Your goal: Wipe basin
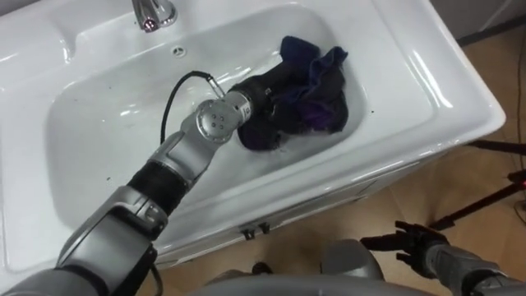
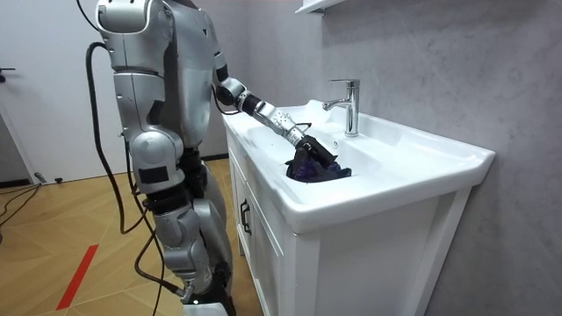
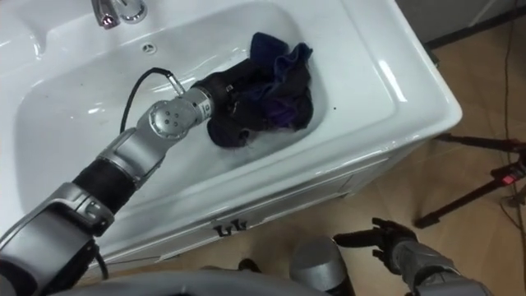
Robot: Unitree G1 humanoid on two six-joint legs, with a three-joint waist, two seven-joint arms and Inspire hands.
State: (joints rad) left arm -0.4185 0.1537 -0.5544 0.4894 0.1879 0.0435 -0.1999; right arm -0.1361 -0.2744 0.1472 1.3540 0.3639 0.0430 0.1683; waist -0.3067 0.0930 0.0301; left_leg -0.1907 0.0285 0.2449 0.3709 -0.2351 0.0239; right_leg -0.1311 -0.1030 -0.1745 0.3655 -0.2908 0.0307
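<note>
A crumpled dark blue and purple cloth (image 1: 316, 99) lies at the right side of the white basin (image 1: 107, 123), against its right wall. My left hand (image 1: 267, 86) reaches down into the basin from the lower left and rests on the cloth, which folds over its far end. In the room view I stand at the front of the vanity, with the left hand (image 2: 313, 147) on the cloth (image 2: 318, 169). My right hand (image 1: 421, 244) hangs low beside the cabinet, over the wooden floor, fingers spread and holding nothing.
A chrome faucet (image 1: 153, 12) stands at the basin's back edge, with a small overflow hole (image 1: 178, 51) below it. Below the front rim is the white cabinet with a dark handle (image 1: 255, 232). Black stand legs (image 1: 485, 197) cross the floor at right.
</note>
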